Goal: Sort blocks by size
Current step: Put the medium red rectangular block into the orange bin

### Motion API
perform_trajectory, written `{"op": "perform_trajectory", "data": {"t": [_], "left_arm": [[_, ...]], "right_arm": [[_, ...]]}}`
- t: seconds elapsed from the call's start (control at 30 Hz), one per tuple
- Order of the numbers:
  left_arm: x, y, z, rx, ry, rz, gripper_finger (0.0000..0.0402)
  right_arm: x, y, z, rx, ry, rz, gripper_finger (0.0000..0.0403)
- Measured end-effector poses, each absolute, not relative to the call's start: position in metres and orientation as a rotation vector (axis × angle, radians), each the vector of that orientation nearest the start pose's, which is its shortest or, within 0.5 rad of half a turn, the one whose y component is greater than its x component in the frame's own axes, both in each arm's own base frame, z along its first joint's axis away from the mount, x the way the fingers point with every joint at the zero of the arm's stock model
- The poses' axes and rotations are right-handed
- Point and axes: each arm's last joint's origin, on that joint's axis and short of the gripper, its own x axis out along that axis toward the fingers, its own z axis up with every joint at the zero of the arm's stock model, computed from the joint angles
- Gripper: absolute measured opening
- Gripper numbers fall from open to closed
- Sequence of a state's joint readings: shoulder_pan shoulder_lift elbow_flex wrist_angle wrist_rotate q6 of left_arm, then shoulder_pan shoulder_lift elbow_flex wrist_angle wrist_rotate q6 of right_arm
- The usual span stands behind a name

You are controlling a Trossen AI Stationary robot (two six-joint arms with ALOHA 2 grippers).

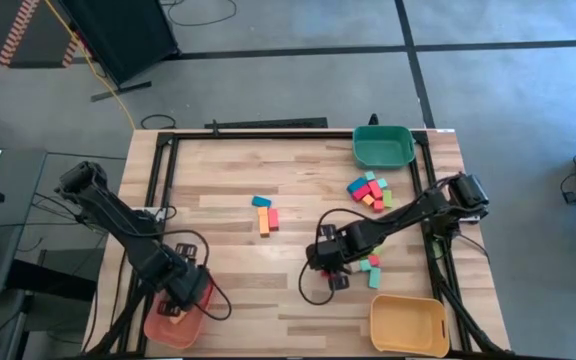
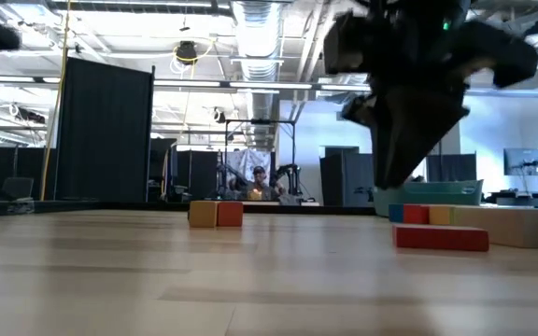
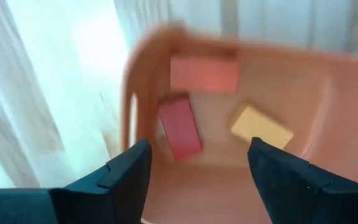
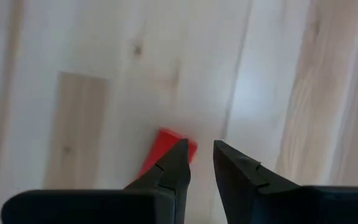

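Where salmon tray [image 3: 278, 59] sits: three blocks [image 3: 204, 73], two pink-red, one yellow.

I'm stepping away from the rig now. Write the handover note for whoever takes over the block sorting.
Left gripper: open over the salmon tray at the table's near left corner, holding nothing. Three blocks lie inside it: pink, red and yellow.
Right gripper: fingers nearly shut and empty, low over the table beside a red block, near the loose blocks above the yellow tray.
Done: only those three blocks are in a tray.
Left: the cluster below the green tray, the centre group and the blocks by the right gripper.
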State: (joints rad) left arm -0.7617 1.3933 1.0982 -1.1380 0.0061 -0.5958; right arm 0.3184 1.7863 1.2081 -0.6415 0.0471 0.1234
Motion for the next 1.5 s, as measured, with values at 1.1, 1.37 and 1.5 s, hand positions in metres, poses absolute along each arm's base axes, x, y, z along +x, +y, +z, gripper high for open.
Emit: {"op": "perform_trajectory", "data": {"t": [1.1,1.37,1.5], "left_arm": [[0.293,-0.066,0.259,0.339,0.579,-0.17,0.0256],[0.314,-0.059,0.226,0.321,0.588,-0.179,0.0256],[0.332,-0.063,0.203,0.343,0.574,-0.187,0.0256]], "right_arm": [[0.265,0.162,0.26,-0.143,1.206,-0.059,0.0137],[0.245,0.171,0.281,-0.088,1.099,-0.091,0.0206],[0.241,0.175,0.282,-0.065,1.098,-0.1,0.0226]]}}
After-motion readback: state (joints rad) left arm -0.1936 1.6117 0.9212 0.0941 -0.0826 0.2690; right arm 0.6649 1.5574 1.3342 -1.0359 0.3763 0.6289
